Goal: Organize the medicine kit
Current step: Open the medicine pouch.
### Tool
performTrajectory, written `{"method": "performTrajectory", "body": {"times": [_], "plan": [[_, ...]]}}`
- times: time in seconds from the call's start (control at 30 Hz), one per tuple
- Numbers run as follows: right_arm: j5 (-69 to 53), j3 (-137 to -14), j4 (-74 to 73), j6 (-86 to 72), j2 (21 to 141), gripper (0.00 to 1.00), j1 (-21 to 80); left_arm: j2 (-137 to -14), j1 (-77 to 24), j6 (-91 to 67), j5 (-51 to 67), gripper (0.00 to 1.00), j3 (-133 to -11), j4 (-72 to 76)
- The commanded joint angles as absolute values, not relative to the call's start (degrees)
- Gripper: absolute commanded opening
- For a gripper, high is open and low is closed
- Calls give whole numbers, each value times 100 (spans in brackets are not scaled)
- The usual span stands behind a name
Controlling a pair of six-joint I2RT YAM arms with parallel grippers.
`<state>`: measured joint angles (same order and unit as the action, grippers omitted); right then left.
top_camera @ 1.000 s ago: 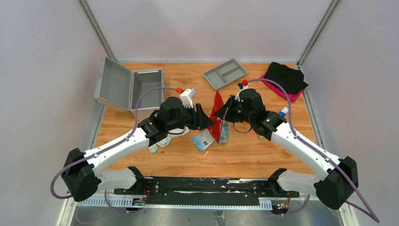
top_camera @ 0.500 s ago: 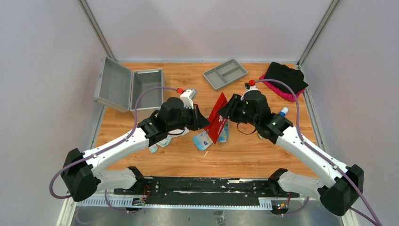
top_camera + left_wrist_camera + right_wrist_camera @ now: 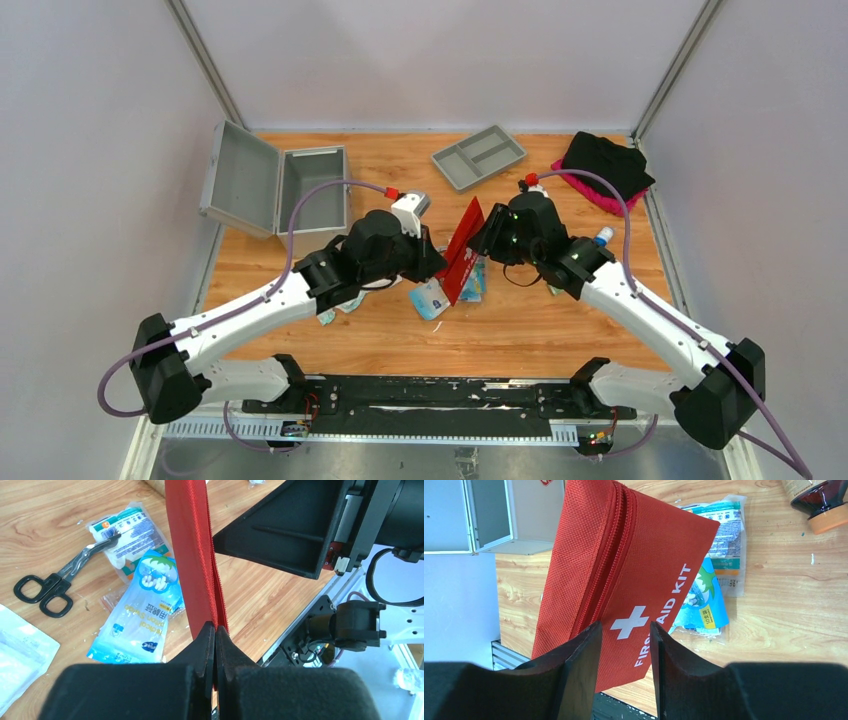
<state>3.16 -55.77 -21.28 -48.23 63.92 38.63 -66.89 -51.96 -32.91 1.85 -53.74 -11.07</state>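
Note:
The medicine kit (image 3: 312,185) is a silver-grey metal case standing at the back left with its lid (image 3: 240,180) swung open; the right wrist view shows it empty (image 3: 511,512). A red pouch lettered "FIRST AID KIT" (image 3: 462,248) hangs above the table's middle between both arms. My left gripper (image 3: 215,628) is shut on the pouch's zipper edge (image 3: 192,555). My right gripper (image 3: 624,632) is open just in front of the pouch's lettered face (image 3: 644,575), with nothing between its fingers.
Under the pouch lie blue-and-white swab packets (image 3: 142,615), more packets (image 3: 432,297) and black scissors (image 3: 55,582). A grey compartment tray (image 3: 479,156) sits at the back, a black and pink cloth (image 3: 605,168) at the back right. A brown bottle (image 3: 819,497) lies to the right.
My left gripper has shut on the red pouch and my right gripper has opened and let it go. The pouch now leans toward the left arm.

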Motion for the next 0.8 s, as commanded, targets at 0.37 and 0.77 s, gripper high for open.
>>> {"method": "performTrajectory", "body": {"times": [0.37, 0.77], "plan": [[503, -5693, -2276, -4882, 6275, 51, 3949, -6842, -5359, -3112, -37, 0, -5493, -1090], [714, -5664, -2390, -4900, 6752, 50, 3948, -6827, -5444, -2956, -66, 0, -5528, -1129]]}}
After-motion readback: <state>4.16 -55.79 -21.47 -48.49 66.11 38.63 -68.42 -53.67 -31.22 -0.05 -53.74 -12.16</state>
